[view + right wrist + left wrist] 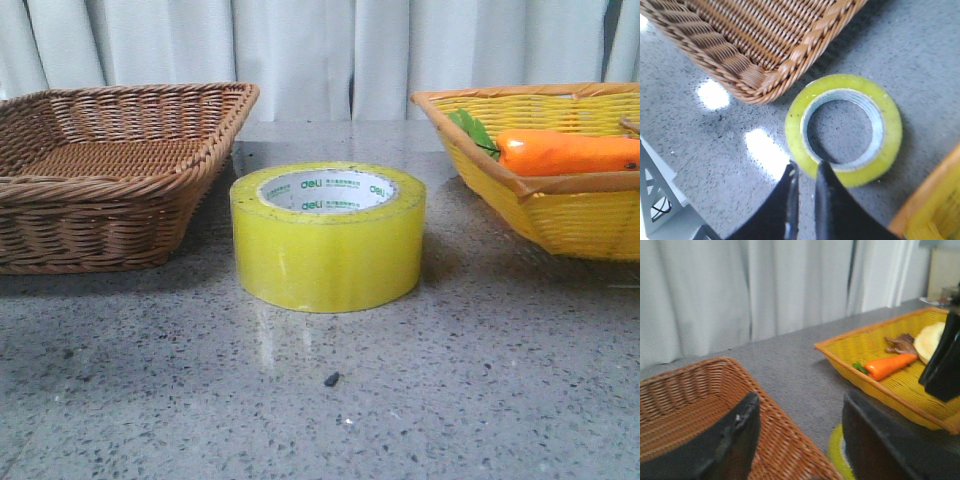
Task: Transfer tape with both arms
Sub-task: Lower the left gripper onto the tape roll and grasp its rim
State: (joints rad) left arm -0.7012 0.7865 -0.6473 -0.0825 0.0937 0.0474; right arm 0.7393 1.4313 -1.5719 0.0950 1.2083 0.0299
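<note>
Wide bright yellow tape roll [328, 238] with white "deli" core lies flat on the speckled grey counter [320, 400], between a brown wicker basket [110, 170] and a yellow woven basket [560, 200]. Right gripper [806, 172] hovers above its rim, fingers nearly together. Left gripper [800, 425] fingers spread apart, empty.

My speckled grey stone table [480, 400] carries the yellow tape [328, 240] flat at centre, a brown wicker basket [100, 180] left, a yellow basket [560, 200] right.

Green "deli" lettering on the tape's [327, 235] white inner core
</note>
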